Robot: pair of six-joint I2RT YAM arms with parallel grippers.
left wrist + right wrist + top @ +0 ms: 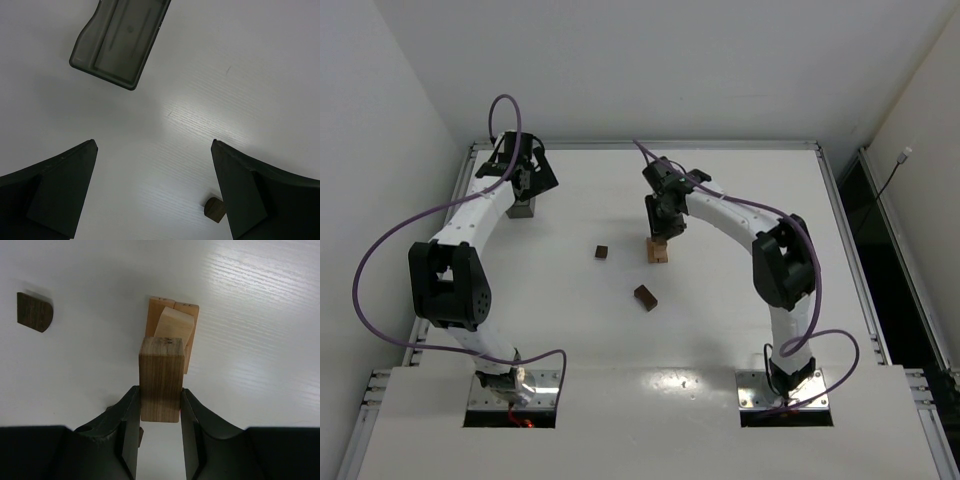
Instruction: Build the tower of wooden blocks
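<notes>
My right gripper [159,390] is shut on an upright medium-brown wood block [161,365] and holds it just above the tower [172,322], a short stack of light tan blocks. In the top view the right gripper [663,226] hangs right over the tower [659,251] at mid-table. A dark brown block with a rounded end [34,312] lies to the tower's left. My left gripper [153,142] is open and empty above the table, with a small dark brown block [214,209] beside its right finger.
A grey translucent box [120,40] lies ahead of the left gripper, at the back left of the table [523,207]. Two dark brown blocks lie loose on the table, one [602,252] left of the tower and one [645,297] nearer the arms.
</notes>
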